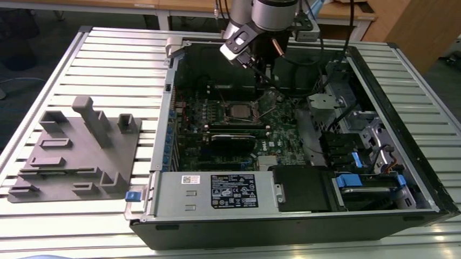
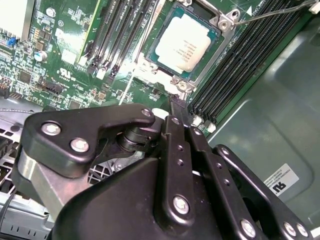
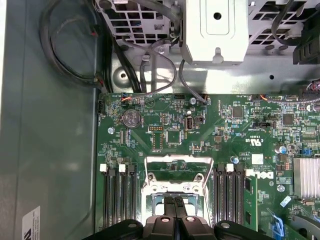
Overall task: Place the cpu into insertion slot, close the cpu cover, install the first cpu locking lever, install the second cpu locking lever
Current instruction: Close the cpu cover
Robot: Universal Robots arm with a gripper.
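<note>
**CPU seated in socket, cover raised, pincer closed beside socket**

Exterior view: one open black computer case [image 1: 288, 240] is recorded lying on the slatted metal counter [image 1: 108, 59]. One grey moulded fixture block [image 1: 72, 151] rests beside it, toward the exterior view's left. The arm is seen over the far end of the case.

Second wrist view: the cpu [image 2: 182, 42], a small flat square chip with a silver-grey top, is seen lying flat and uncovered in the insertion slot [image 2: 220, 31]. That slot is the square silver-rimmed socket on the green motherboard [image 2: 70, 50]. One thin wire lever [image 2: 270, 15] is noted running off from the socket's corner.

First wrist view: the cpu cover [image 3: 178, 161], a thin square silver frame with a cut-out centre, is seen swung up off the socket, with green board visible through the opening.

Count: one cpu, one socket, one cover, and two banks of long black memory slots [image 3: 117, 200], one on each side of the socket.

Pincer [image 3: 176, 201]: its two black fingers are pressed together, with the tips close beside the socket rim. Contact with the rim cannot be told, but nothing is pinched.
</note>
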